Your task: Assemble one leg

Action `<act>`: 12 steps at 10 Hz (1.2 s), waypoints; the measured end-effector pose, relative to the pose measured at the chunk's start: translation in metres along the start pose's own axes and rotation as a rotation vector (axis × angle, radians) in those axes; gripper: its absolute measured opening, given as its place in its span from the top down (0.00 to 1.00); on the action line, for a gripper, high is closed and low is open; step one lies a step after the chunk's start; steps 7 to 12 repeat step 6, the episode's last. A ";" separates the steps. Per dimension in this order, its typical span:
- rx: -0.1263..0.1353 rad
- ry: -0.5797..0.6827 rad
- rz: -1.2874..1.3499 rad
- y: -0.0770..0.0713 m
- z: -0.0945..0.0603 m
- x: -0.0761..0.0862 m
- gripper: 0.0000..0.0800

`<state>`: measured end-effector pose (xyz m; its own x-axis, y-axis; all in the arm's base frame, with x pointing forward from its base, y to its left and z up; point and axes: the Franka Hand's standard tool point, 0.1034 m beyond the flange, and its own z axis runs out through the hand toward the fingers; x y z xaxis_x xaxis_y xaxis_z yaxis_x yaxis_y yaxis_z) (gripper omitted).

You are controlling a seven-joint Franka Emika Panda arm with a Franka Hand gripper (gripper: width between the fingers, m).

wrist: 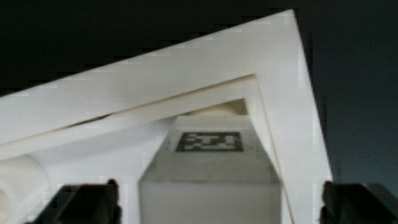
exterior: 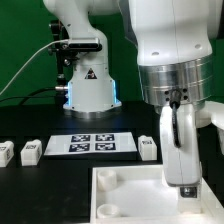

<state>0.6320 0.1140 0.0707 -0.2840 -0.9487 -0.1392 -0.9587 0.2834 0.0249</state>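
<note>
— What carries everything here?

— A black table (exterior: 25, 185). Toward its far edge the marker board (exterior: 92, 143) lies flat.

— And beside that board?

— On the exterior view's left, two small white legs (exterior: 30, 152) lie near the edge, one partly cut off by the frame. On the exterior view's right, another leg (exterior: 148, 148) lies just beside the board.

— Nearer the front edge?

— A large white board (exterior: 125, 195) with round sockets lies there.
</note>
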 end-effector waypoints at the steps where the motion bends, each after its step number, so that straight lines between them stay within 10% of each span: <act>1: 0.000 0.000 0.000 0.000 0.000 0.000 0.21; 12: 0.021 -0.014 -0.017 0.011 -0.015 -0.010 0.19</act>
